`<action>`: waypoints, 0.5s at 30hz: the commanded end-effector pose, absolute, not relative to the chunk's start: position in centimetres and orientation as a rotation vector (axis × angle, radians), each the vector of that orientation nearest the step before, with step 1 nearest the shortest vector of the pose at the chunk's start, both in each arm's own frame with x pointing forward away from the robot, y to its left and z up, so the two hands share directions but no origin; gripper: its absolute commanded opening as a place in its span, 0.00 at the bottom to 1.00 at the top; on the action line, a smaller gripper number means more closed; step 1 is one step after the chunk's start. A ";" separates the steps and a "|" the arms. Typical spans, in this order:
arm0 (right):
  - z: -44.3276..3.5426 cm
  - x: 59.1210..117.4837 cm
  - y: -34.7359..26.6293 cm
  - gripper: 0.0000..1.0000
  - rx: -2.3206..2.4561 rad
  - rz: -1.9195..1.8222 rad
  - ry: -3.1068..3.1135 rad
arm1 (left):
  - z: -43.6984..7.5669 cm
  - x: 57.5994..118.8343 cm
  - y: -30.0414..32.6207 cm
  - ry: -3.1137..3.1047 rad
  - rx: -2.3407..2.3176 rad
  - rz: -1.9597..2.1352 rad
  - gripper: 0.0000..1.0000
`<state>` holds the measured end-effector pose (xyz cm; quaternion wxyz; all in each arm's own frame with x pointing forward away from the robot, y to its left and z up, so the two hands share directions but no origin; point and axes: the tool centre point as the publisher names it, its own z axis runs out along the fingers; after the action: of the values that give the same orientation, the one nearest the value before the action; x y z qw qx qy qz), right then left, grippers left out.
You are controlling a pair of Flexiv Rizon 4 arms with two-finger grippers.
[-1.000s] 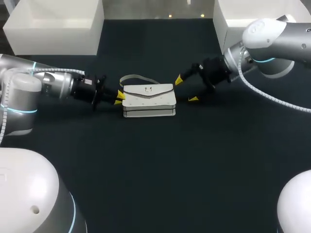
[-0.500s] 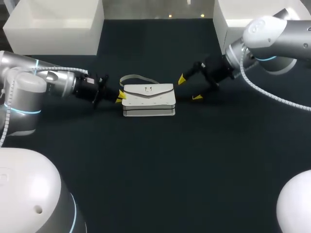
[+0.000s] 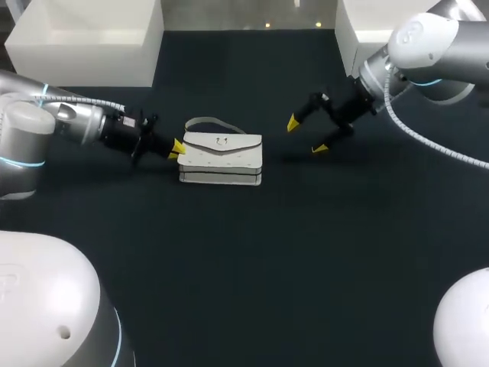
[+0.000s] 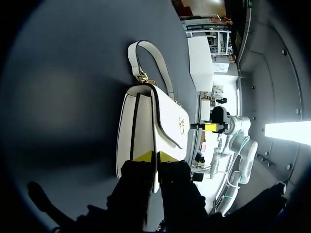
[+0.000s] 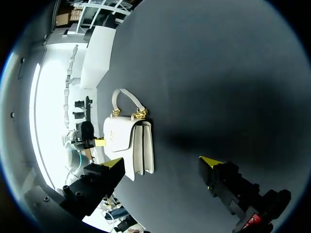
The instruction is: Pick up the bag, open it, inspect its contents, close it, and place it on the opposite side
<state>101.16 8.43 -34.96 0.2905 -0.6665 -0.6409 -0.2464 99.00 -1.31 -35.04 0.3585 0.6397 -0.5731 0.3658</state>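
Yellow tips nearly together, the left gripper (image 4: 155, 156) pinches the end panel of the white bag (image 3: 221, 157), which sits on the dark table (image 3: 244, 267) left of centre, flap down, strap (image 3: 205, 120) lying behind it. The right gripper (image 3: 306, 135) hangs wide open, empty, well apart from the bag's other end. The danger: such a thin one-ended pinch could let the bag slip or swing on a lift. The count: one bag, two grippers, two white boxes, the left box (image 3: 84, 69) and the right box (image 3: 348, 46).

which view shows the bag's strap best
Left wrist view: the strap arches large and whole beyond the bag, with its gold rings. The head view shows it small behind the bag; the right wrist view, small and far.
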 end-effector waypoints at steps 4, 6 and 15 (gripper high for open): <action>-35.0 101.3 8.4 1.00 -1.777 -0.652 -1.709 | -35.4 100.1 -1.2 -1.488 1.603 0.893 0.00; -35.0 101.3 8.4 1.00 -1.777 -0.652 -1.709 | -35.4 100.1 -1.2 -1.488 1.603 0.893 0.00; -33.6 102.2 5.7 1.00 -1.978 -0.577 -1.867 | -34.8 101.1 1.0 -1.593 1.608 0.941 0.00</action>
<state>103.23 5.79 -35.14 0.2308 -0.6830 -0.6561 -0.2232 101.05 0.05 -35.48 0.3455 0.6160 -0.6091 0.3608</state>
